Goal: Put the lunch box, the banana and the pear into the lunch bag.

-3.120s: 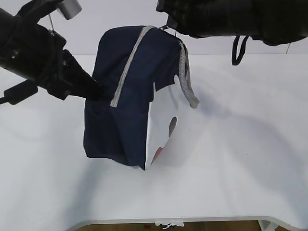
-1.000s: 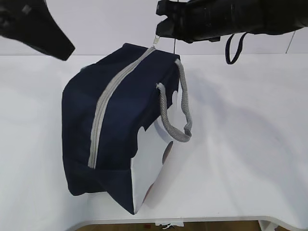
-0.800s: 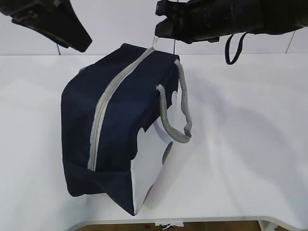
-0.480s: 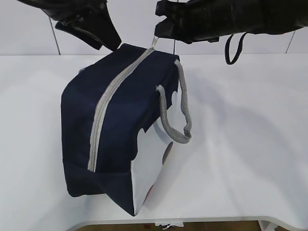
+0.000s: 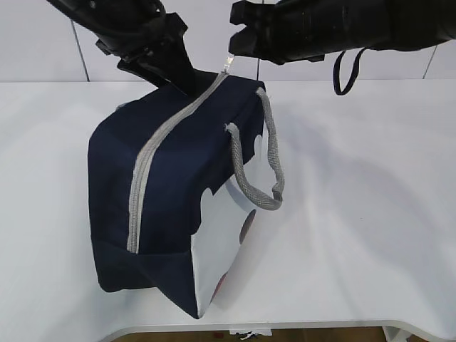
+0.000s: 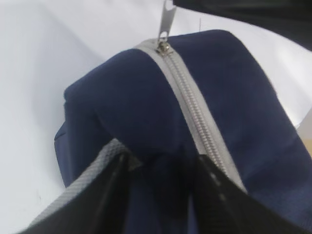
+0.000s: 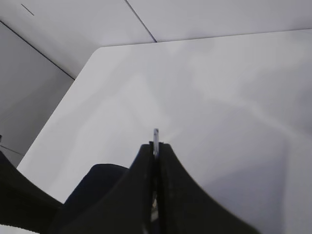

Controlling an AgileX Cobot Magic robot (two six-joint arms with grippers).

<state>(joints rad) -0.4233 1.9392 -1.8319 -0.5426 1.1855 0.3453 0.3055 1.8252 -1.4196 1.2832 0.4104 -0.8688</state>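
The navy lunch bag [image 5: 171,192] lies on the white table [image 5: 356,214], its grey zipper [image 5: 153,153] closed along the top and its white patch side facing right. My right gripper [image 5: 239,43] is shut on the metal zipper pull [image 5: 229,63] at the bag's far end; the pull [image 7: 155,136] sticks out between the pressed fingers. My left gripper [image 5: 187,77] is open at the bag's far top edge, its fingers [image 6: 109,195] astride a ridge of navy fabric [image 6: 243,97] beside the zipper. The lunch box, banana and pear are out of view.
One grey webbing handle [image 5: 256,192] hangs over the bag's white side; the other [image 6: 83,183] lies by my left finger. White table spreads to the right and left of the bag. A wall stands behind.
My left gripper has come in from the upper left and down onto the bag's far top edge. The bag and my right gripper have stayed put over the last second.
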